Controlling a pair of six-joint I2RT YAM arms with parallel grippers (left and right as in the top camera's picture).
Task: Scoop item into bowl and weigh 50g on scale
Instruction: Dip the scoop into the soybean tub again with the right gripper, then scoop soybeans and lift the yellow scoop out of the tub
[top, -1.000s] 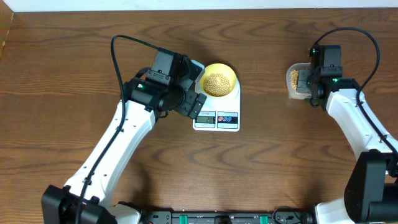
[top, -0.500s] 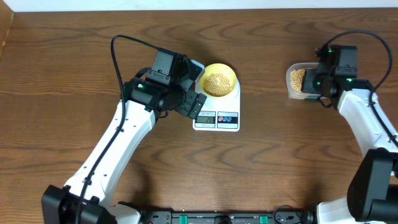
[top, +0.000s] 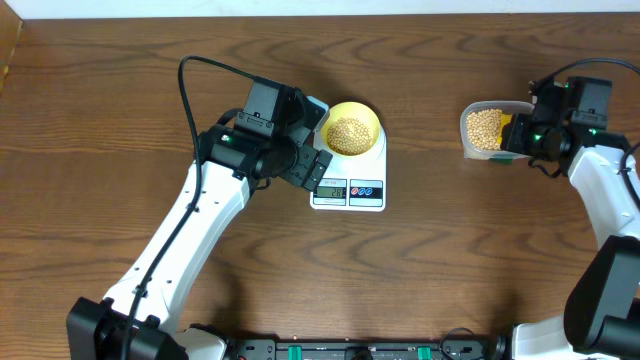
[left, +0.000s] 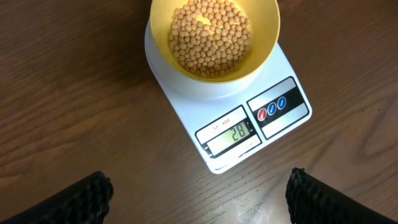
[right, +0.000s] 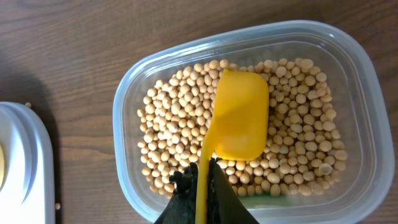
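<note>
The pale yellow bowl sits on the white scale and holds a layer of tan beans. The display reads 28 in the left wrist view. My left gripper hovers wide open at the scale's front-left, holding nothing. My right gripper is shut on the handle of a bright yellow scoop, whose blade hangs bottom-up over the beans in the clear tub.
A few stray beans lie on the table by the scale's edge. The scale's right edge shows at the left of the right wrist view. Bare brown wood lies between scale and tub.
My right arm has swung rightward, so the gripper and scoop now sit at the tub's right side and the beans in it are uncovered. The left arm has not moved.
</note>
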